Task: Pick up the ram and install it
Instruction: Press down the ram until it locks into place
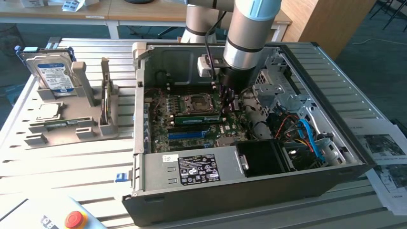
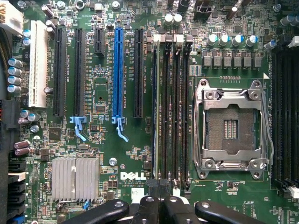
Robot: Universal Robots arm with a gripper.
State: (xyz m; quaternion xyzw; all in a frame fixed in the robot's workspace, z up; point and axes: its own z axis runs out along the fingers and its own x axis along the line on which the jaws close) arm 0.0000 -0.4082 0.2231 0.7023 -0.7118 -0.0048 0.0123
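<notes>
Fingers (image 2: pixel 148 210) are seen pressed together, with nothing pinched, close to one end of the ram (image 2: pixel 155 112). The ram is seated on edge in a motherboard (image 2: pixel 100 88) slot, at 6 o'clock from the processor socket (image 1: pixel 194 102) in the exterior view.

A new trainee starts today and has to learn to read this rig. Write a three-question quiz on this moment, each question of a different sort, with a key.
1. True or false: the processor socket on the motherboard has no chip in it.
2. Where is the hard drive? A: on the floor. B: upright in the grey holder on the exterior view's left. C: in a person's hand.
3. Fill in: the end effector, above the motherboard, is ___ (open or shut).

Key: 1 true; 2 B; 3 shut.
</notes>
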